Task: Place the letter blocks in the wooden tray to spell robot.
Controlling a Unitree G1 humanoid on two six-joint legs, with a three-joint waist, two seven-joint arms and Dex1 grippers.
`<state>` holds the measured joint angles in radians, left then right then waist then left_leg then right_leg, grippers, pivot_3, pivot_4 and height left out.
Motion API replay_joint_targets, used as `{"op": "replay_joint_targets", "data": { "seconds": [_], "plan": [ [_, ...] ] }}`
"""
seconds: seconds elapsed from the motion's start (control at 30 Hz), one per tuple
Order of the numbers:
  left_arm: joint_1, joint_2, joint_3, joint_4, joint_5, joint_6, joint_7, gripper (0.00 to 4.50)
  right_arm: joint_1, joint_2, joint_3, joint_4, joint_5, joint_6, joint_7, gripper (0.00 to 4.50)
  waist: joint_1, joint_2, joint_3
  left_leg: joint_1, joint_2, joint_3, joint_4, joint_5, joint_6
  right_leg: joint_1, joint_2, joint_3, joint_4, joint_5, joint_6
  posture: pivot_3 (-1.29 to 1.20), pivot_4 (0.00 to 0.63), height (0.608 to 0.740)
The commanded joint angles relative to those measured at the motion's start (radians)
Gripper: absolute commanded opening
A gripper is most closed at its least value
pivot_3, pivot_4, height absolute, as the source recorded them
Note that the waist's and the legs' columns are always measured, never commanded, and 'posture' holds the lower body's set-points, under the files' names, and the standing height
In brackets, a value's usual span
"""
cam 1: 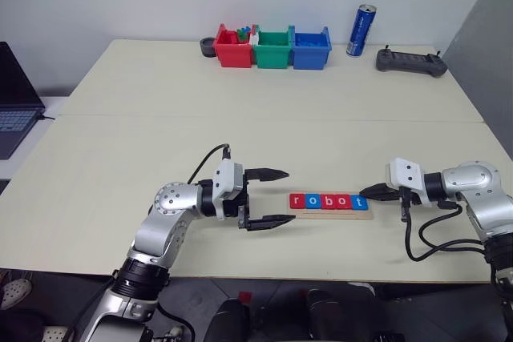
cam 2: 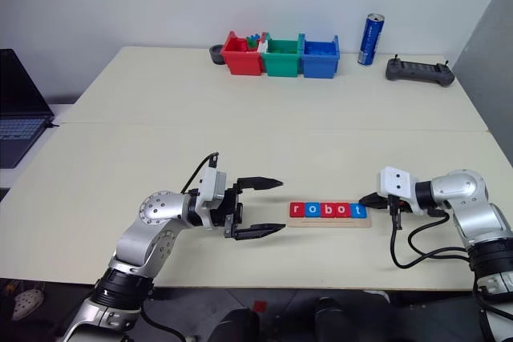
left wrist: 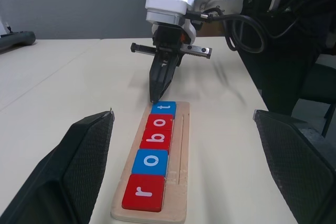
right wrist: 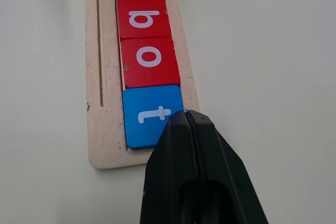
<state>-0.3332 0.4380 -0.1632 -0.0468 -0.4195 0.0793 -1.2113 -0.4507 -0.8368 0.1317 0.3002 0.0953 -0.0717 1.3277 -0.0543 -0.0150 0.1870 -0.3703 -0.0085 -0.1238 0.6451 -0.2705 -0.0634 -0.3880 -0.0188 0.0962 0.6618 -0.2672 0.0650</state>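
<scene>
All five letter blocks [cam 1: 329,201] sit in the wooden tray [cam 1: 330,214], reading r-o-b-o-t: red r, blue o, red b, red o, blue t. The tray lies near the front edge of the table [cam 1: 240,102], right of centre, with some bare wood beyond the t.

Right gripper [right wrist: 185,115]: fingers pressed together, nothing held, tip at the outer corner of the blue t block [right wrist: 153,114]. Contact looks likely from the right wrist view but cannot be confirmed.

Left gripper [cam 1: 282,196]: fingers spread wide, empty, hanging just beside the r end of the tray without touching it.

Judgement: spelling looks complete; the remaining risk is disturbance.
- If the closed right tip drags sideways or pushes inward on retreat, it could skew the t or shove the whole row along the groove.
- A downward press on the tile corner could tip the t up out of its seat.
- The light tray may slide on the smooth table if nudged from either end; the open left fingers flank its line.
</scene>
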Motion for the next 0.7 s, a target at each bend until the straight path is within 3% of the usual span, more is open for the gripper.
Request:
{"op": "replay_joint_targets", "data": {
  "seconds": [0.03,0.2,0.3,0.5,0.63,0.67,0.7],
  "plan": [
    [-0.006,0.001,0.004,-0.023,-0.002,-0.017,-0.002,4.5,-0.005,-0.012,-0.023,-0.022,0.018,0.008,0.0,0.02,0.0,0.0,0.0,0.0,0.0,0.0,0.0,0.0,0.0,0.0,0.0,0.0,0.0,0.0,0.0,0.0,0.15,0.74],
    [-0.003,0.004,0.004,-0.027,-0.002,-0.014,-0.003,4.5,-0.012,-0.049,-0.053,-0.043,0.059,0.05,0.036,0.02,0.001,0.0,0.0,0.0,0.0,0.0,0.0,0.0,0.0,0.0,0.0,0.0,0.0,0.0,0.0,0.0,0.15,0.74],
    [0.0,0.009,0.008,-0.029,-0.002,-0.015,-0.003,4.5,0.017,-0.071,-0.089,-0.106,0.117,0.106,0.049,0.6,0.001,0.0,0.0,0.0,0.0,0.0,0.0,0.0,0.0,0.0,0.0,0.0,0.0,0.0,0.0,0.0,0.15,0.74],
    [0.028,0.026,0.025,-0.036,0.001,-0.008,0.019,4.5,0.132,-0.066,-0.247,-0.228,0.242,0.189,-0.032,2.7,0.004,0.0,0.0,0.0,0.0,0.0,0.0,0.0,0.0,0.0,0.0,0.0,0.0,0.0,0.0,0.0,0.15,0.74],
    [0.053,0.041,0.033,-0.047,-0.001,-0.008,0.028,4.5,0.365,-0.055,-0.323,-0.381,0.28,0.159,-0.043,4.16,0.012,0.0,0.0,-0.001,0.0,-0.002,0.0,0.0,0.0,0.0,0.0,-0.001,0.0,0.0,0.0,0.0,0.15,0.74],
    [0.054,0.042,0.035,-0.049,0.0,-0.004,0.037,4.5,0.395,-0.048,-0.329,-0.4,0.283,0.15,-0.048,4.47,0.015,0.0,0.0,-0.001,0.0,-0.002,0.0,0.0,0.0,0.0,0.0,-0.002,0.0,0.0,0.0,0.0,0.15,0.74],
    [0.056,0.043,0.037,-0.048,0.014,-0.012,0.05,4.5,0.416,-0.041,-0.333,-0.414,0.284,0.14,-0.055,4.47,0.016,0.0,0.0,-0.001,0.0,-0.001,0.0,0.0,0.0,0.0,0.0,-0.001,0.0,0.0,0.0,0.0,0.15,0.74]
  ]
}}
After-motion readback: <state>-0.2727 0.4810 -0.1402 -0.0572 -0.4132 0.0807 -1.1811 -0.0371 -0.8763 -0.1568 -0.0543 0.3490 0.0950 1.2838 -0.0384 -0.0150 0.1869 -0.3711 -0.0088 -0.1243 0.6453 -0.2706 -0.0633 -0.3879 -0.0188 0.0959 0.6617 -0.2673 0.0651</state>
